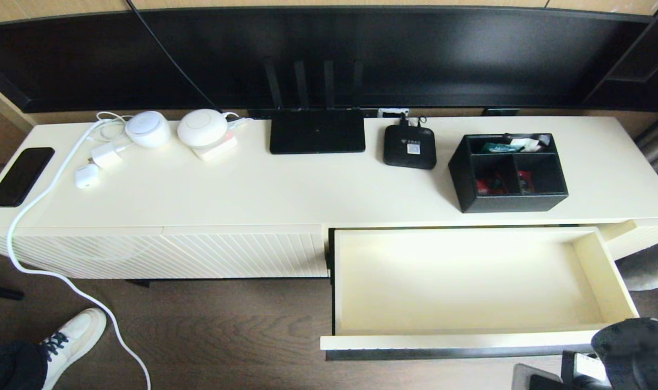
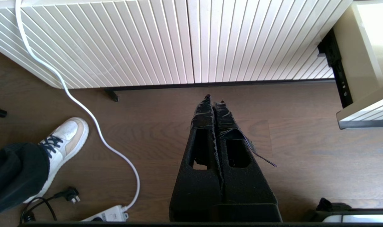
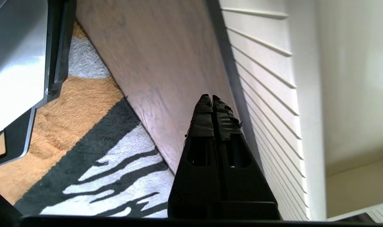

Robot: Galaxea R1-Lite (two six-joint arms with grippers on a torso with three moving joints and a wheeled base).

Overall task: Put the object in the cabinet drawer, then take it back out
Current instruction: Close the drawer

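Note:
The black organizer box (image 1: pixel 508 172) stands on the cabinet top at the right, with red and white items in its compartments. Just in front of it the cream cabinet drawer (image 1: pixel 470 281) is pulled far out and holds nothing. My right arm (image 1: pixel 632 352) hangs low beyond the drawer's front right corner. The right gripper (image 3: pixel 210 97) is shut and empty, pointing at the floor beside the drawer's ribbed front (image 3: pixel 273 110) and dark handle strip (image 3: pixel 232 82). The left gripper (image 2: pixel 214 98) is shut and empty over the wooden floor, left of the open drawer (image 2: pixel 365 110).
A router with antennas (image 1: pixel 317 131), a small set-top box (image 1: pixel 410 146), white devices (image 1: pixel 201 128) and a phone (image 1: pixel 21 176) share the top. A white cable (image 1: pixel 42 200) drops to a power strip (image 2: pixel 108 216). A person's shoe (image 2: pixel 63 142) is at the left; a patterned rug (image 3: pixel 84 151) lies under my right arm.

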